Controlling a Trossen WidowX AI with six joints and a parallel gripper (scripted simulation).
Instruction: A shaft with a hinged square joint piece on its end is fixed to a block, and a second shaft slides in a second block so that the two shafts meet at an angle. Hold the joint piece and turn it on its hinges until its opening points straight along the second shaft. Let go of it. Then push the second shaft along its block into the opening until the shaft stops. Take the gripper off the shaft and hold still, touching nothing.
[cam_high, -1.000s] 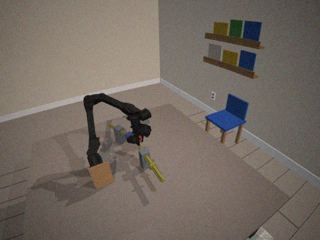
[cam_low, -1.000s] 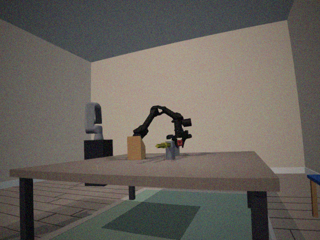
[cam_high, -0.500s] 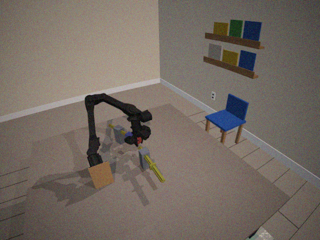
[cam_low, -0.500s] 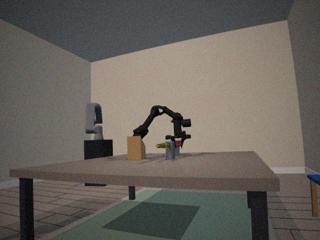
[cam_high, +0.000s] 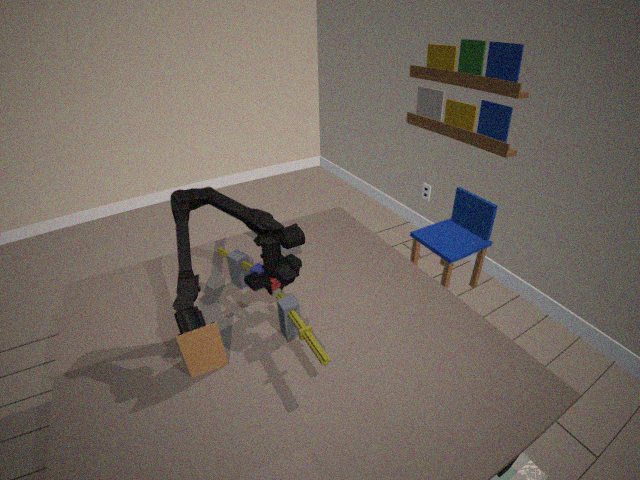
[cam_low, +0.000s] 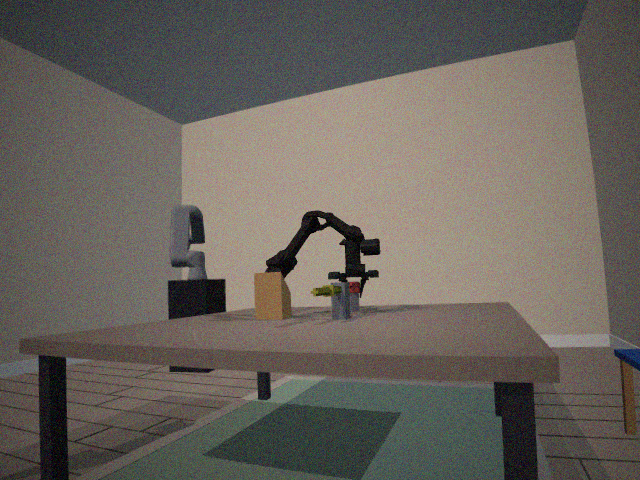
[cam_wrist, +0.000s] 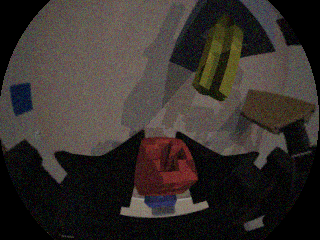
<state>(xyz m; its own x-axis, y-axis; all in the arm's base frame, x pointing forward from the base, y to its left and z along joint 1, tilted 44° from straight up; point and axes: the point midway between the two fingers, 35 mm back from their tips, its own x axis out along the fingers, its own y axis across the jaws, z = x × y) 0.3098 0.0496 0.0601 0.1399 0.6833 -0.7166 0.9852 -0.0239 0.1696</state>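
Note:
The red joint piece (cam_high: 275, 283) (cam_low: 354, 287) (cam_wrist: 150, 172) is between the fingers of my gripper (cam_high: 273, 285) (cam_low: 355, 290) (cam_wrist: 160, 134), which is shut on it. In the wrist view its dark opening faces up and somewhat toward the second shaft; exact alignment cannot be told. The yellow second shaft (cam_high: 315, 343) (cam_low: 320, 291) (cam_wrist: 217, 60) passes through its grey block (cam_high: 288, 320) (cam_low: 339, 302) (cam_wrist: 190, 50), its near end a short way from the joint piece. A blue hinge part (cam_high: 256, 269) (cam_wrist: 160, 201) sits behind the red piece, on the first shaft (cam_high: 223, 252) from the first block (cam_high: 237, 268).
An orange-tan block (cam_high: 203, 350) (cam_low: 268, 295) (cam_wrist: 275, 110) stands by the arm's base on the table (cam_high: 387, 403) (cam_low: 289, 359). The second shaft has a crosspiece (cam_high: 305, 331) beyond its block. A blue chair (cam_high: 449, 238) stands past the table.

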